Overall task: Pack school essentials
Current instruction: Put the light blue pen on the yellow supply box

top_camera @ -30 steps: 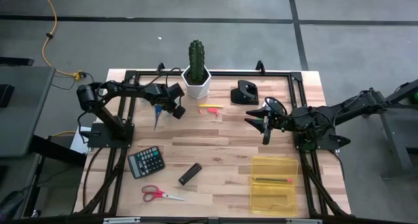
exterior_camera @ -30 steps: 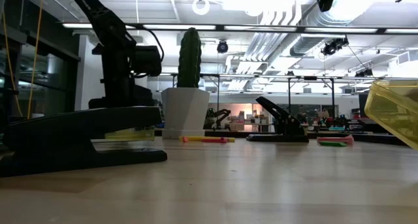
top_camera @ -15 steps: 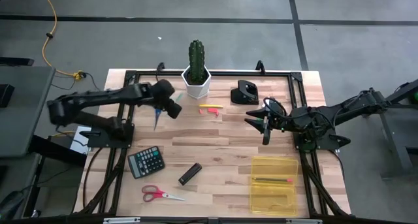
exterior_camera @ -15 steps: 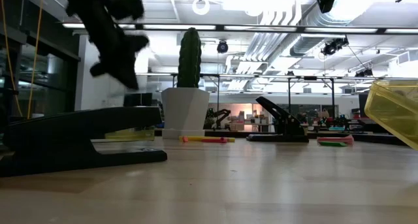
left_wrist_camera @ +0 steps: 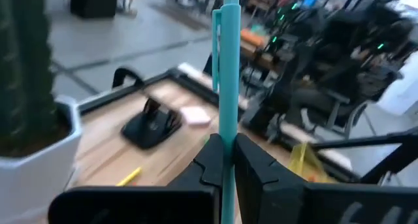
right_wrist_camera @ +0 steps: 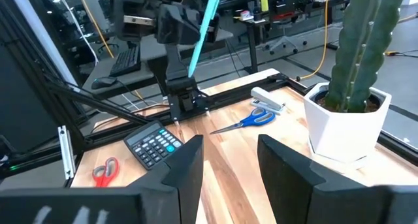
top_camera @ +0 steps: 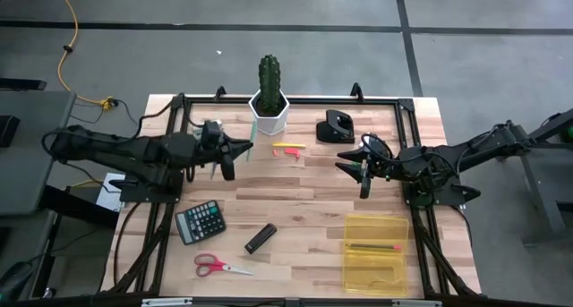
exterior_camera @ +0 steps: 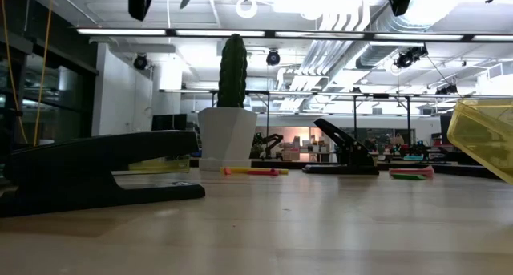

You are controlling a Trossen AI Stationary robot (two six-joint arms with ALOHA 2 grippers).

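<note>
Teal pen [left_wrist_camera: 228, 87] stands pinched upright between the closed fingers [left_wrist_camera: 258, 168] of the left gripper [top_camera: 235, 149], which hovers above the far-left part of the table [top_camera: 304, 217], just left of the white cactus pot [top_camera: 269, 112]; blue-handled scissors [right_wrist_camera: 251, 119] lie on the wood below that arm. Right gripper [top_camera: 362, 167] hangs over the middle right with its fingers [right_wrist_camera: 186, 165] spread apart and nothing between them. Red-handled scissors [top_camera: 218, 267] lie at the near left, beside the black calculator [top_camera: 200, 222] and a black bar-shaped item [top_camera: 260, 238]. A yellow bin [top_camera: 375, 254] at the near right holds thin pens [top_camera: 373, 247]. Small pink and yellow pieces [top_camera: 288, 149] lie right of the pot.
</note>
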